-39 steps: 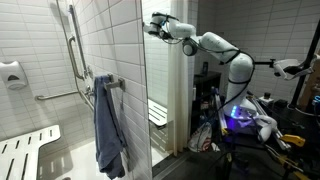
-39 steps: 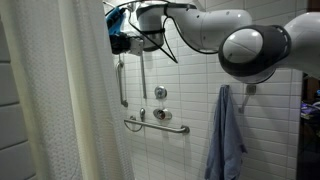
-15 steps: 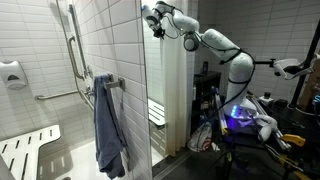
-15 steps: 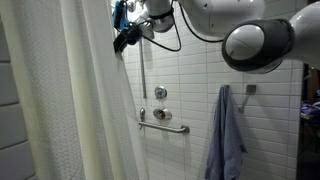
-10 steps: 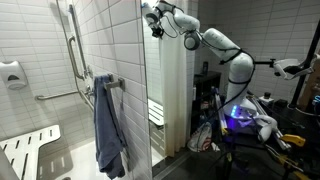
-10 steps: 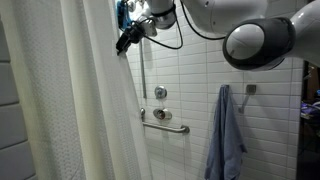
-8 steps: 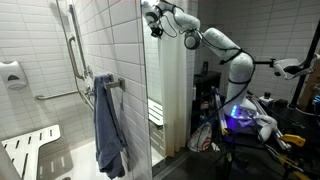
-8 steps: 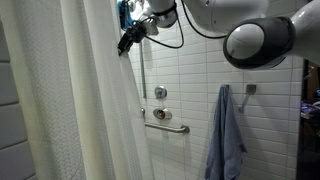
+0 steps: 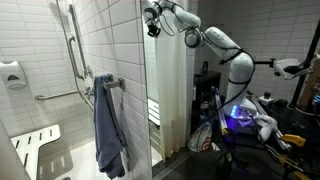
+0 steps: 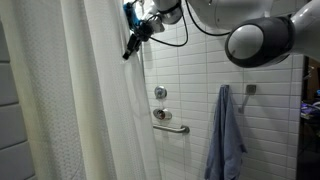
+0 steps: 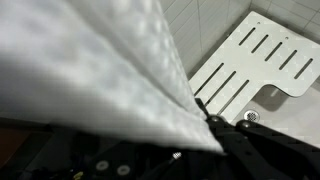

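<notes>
Looking at the gripper (image 10: 129, 48) way up high, we're seeing its jaws pinched together on the leading edge of the white shower curtain (image 10: 80, 100), close to the curtain's top edge. In the wrist view that fabric is filling most of the frame, with the slatted shower seat (image 11: 255, 60) showing past it. The blue towel (image 10: 228, 135) is hanging well apart on the tiled wall, near the grab bar (image 10: 172, 126).
</notes>
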`<action>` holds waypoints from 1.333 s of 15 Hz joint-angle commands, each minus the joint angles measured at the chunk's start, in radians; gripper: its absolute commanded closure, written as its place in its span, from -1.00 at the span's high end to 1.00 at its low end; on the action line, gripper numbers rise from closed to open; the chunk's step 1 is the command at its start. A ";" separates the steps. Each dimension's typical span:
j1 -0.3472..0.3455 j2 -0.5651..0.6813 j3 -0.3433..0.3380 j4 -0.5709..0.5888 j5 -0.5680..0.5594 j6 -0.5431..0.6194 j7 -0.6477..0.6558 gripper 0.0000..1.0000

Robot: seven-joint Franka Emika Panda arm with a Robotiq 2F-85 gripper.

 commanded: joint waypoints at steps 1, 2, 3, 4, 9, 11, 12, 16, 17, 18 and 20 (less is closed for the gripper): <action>-0.007 0.018 0.006 0.000 0.013 -0.019 0.004 -0.46; -0.011 0.021 0.023 -0.002 0.036 -0.019 -0.016 -0.45; -0.010 0.027 0.037 -0.006 0.053 -0.018 -0.046 -0.39; -0.004 0.033 0.051 -0.011 0.066 -0.012 -0.088 -0.24; 0.019 0.098 0.121 -0.016 0.126 -0.041 -0.297 0.44; 0.010 0.116 0.206 -0.018 0.057 -0.056 -0.325 -0.35; 0.011 0.120 0.223 -0.021 0.042 -0.061 -0.330 -0.36; 0.010 0.135 0.268 -0.014 0.001 -0.077 -0.342 -0.94; 0.010 0.136 0.276 -0.012 -0.005 -0.079 -0.345 -1.00; 0.008 0.136 0.283 -0.011 -0.010 -0.082 -0.350 -1.00; 0.005 0.137 0.296 -0.010 -0.015 -0.087 -0.353 -1.00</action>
